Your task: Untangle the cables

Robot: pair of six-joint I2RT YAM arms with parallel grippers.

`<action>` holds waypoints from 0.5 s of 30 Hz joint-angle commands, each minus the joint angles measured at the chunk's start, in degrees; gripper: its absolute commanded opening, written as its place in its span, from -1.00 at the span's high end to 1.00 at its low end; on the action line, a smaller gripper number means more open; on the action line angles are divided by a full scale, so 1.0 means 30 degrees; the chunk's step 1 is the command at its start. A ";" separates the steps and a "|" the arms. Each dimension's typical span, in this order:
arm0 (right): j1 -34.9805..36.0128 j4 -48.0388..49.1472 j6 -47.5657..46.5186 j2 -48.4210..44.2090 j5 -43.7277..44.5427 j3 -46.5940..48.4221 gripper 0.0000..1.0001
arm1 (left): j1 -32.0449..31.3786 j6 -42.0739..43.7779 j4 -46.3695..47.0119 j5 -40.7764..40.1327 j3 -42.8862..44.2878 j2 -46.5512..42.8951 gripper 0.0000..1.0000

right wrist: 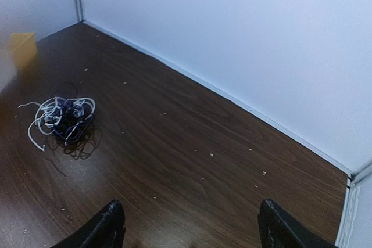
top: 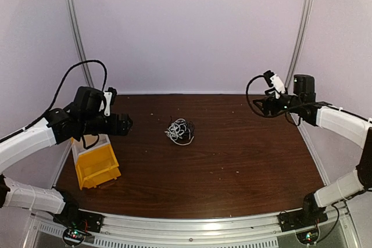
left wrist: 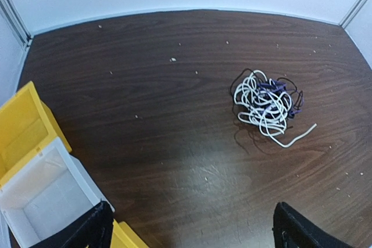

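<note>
I see the dark wood table (top: 232,161) with an arm raised over its left and right edges. My left gripper (left wrist: 192,233) and right gripper (right wrist: 192,233) both have fingers spread wide, holding nothing. A yellow bin (top: 96,166) sits by the left edge. The cables (top: 179,130) lie in one knotted heap mid-table, slightly toward the far edge.

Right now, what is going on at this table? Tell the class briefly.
Two robot arms are set to untangle the cables, which lie in one knotted heap of white and dark cords near the middle of the table. Neither arm touches them: the left tool and the right tool both hang open and empty above the table, off to either side. A yellow bin and a white bin sit at the left edge. No untangling has begun, by the look of it.
</note>
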 commanded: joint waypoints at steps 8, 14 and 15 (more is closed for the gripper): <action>0.8751 -0.4860 -0.1940 1.0196 0.1155 0.9882 -0.39 | -0.0224 -0.4700 -0.4601 -0.0241 -0.1556 -0.1189 -0.95; 1.0503 -0.6509 -0.1447 1.5537 0.0790 1.5740 -0.47 | -0.0241 -0.6262 -0.6183 -0.1465 -0.1506 0.0009 -0.95; 1.0629 -0.6727 -0.1125 1.6239 0.0467 1.6627 -0.48 | -0.0241 -0.6352 -0.6239 -0.1481 -0.1511 0.0085 -0.95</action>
